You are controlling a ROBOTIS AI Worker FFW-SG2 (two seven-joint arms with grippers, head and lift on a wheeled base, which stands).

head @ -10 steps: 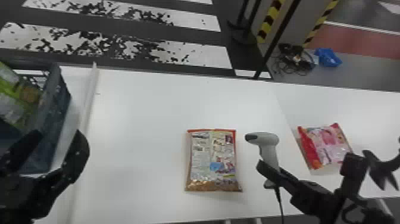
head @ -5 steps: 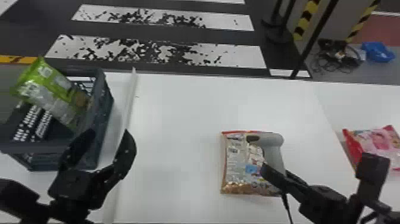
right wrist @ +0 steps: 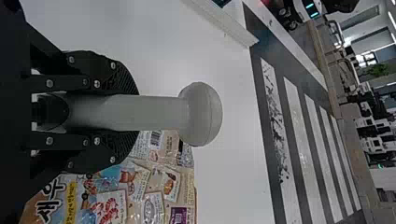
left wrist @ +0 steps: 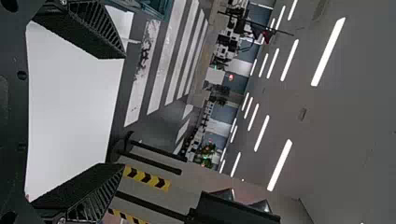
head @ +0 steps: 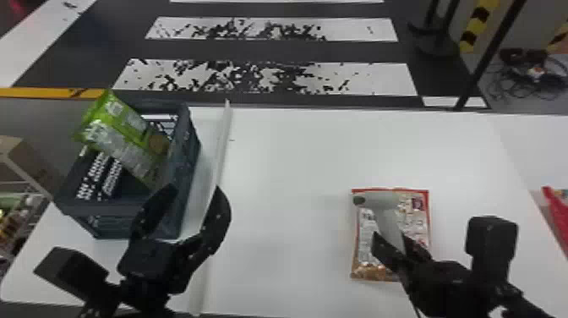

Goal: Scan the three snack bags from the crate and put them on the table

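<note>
You have one snack bag [head: 416, 220] lying flat on the white table [head: 296, 169], its cream panel crowded with small printed pictures, its border red and its near end showing orange-brown; a green snack bag [head: 122, 135] leans in the crate [head: 126, 209], its upper end poking past the rim; a red bag [head: 558, 215] shows in part at the head view's right edge.

The film of the bag on the table is glossy and wrinkled; your crate is dark blue-grey rigid plastic with slotted walls; the scanner [head: 378, 199] is smooth, pale grey, with a rounded head on a straight handle.

Your right gripper [head: 391, 241] has its fingers clamped on that handle, the scanner overlapping the bag in the head view; I cannot tell whether they touch. Your left gripper [head: 194, 188] is near the crate's right side, fingers wide apart with nothing between them; a raised white strip [head: 222, 139] runs just beside the crate, and a broad stretch of tabletop separates it from the bag.
</note>
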